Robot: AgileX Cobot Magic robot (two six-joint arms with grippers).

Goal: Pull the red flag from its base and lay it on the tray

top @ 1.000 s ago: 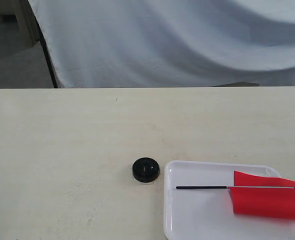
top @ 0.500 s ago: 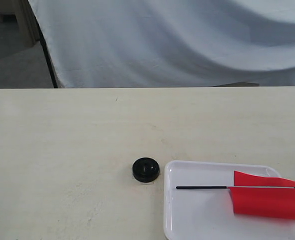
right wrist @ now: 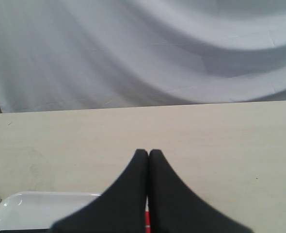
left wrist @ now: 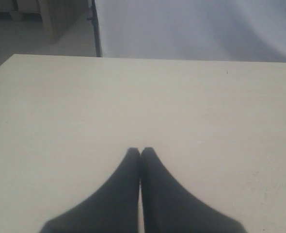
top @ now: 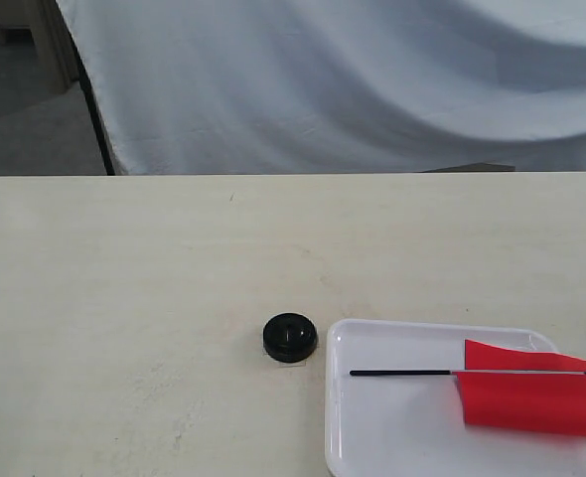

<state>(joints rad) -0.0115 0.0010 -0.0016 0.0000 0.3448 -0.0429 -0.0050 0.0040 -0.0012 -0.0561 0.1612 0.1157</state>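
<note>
You'll find both claws pressed together, gripping nothing. The left gripper (left wrist: pixel 140 151) hangs over the bare table (left wrist: pixel 60 107). The right gripper (right wrist: pixel 148 153) hangs above the tray (right wrist: pixel 36 206), and a red sliver shows beneath its fingers. The red flag (top: pixel 536 397) lies flat in the tray below that claw, off the base (top: pixel 290 337). The base sits just beside the tray's rim, clear of both claws.

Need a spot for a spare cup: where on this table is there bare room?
The table is bare across its whole left side up to the base, and along the far strip between the white cloth and the tray. The near right is crowded: the red flag lies across the tray, cloth right, pole reaching left.
</note>
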